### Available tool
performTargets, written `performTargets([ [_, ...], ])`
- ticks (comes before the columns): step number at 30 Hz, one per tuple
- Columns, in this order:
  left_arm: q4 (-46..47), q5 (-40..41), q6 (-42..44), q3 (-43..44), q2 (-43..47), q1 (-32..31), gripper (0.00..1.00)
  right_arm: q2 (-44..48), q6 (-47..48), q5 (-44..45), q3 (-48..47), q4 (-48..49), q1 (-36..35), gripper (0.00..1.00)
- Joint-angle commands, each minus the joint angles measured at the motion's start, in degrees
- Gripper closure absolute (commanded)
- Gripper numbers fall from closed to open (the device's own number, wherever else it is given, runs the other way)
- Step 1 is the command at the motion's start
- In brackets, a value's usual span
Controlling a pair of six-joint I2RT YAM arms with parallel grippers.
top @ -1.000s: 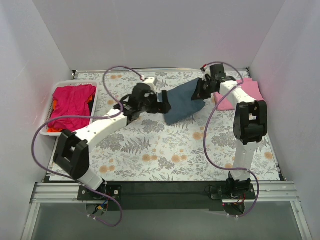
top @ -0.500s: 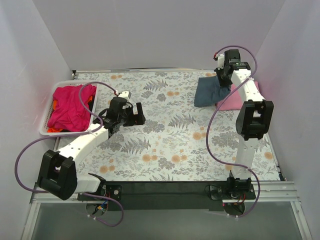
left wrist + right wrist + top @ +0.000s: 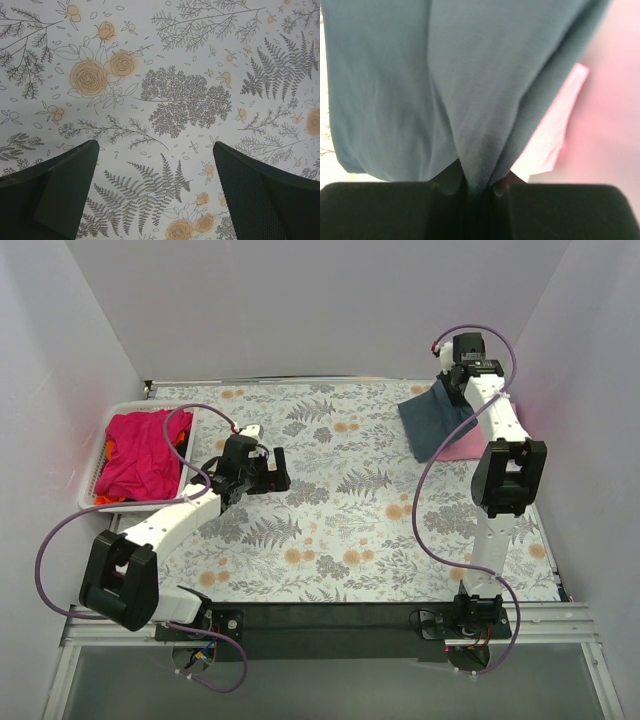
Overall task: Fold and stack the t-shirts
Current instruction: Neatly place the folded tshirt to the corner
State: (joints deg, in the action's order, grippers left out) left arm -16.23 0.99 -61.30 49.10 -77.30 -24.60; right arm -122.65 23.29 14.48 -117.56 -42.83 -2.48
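Right gripper (image 3: 477, 186): clenched on a pinched fold of the slate blue-grey t-shirt (image 3: 436, 422), at 1 o'clock, overlapping the light pink t-shirt (image 3: 474, 447). Left gripper (image 3: 154, 146): released, empty, over floral table cover (image 3: 180, 100), 9 o'clock, near white basket (image 3: 100, 502) of magenta t-shirt (image 3: 140, 450).

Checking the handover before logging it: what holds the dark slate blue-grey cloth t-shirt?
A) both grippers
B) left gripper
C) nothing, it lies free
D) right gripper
D: the right gripper is shut on a fold of the dark slate blue-grey cloth t-shirt, while the left gripper hangs open over the floral-print table cover.
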Motion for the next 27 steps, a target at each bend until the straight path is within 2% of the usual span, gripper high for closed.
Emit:
performTargets([
  [1,0.7,1.6,0.8,-0.1,-0.4,-0.2,0.09,1.4,2.0,4.6,-2.9,3.6,0.5,0.99],
  [8,0.8,2.0,1.3,-0.1,-1.7,-0.2,0.09,3.4,2.3,10.0,0.5,8.9,1.6,0.99],
  [18,0.8,2.6,1.6,-0.1,-1.6,-0.2,0.09,2.8,-1.8,9.1,4.1,11.3,6.0,0.99],
  [27,0.8,3.0,2.0,-0.1,-1.7,-0.2,0.1,0.7,-2.3,14.6,9.9,18.9,8.0,0.95],
])
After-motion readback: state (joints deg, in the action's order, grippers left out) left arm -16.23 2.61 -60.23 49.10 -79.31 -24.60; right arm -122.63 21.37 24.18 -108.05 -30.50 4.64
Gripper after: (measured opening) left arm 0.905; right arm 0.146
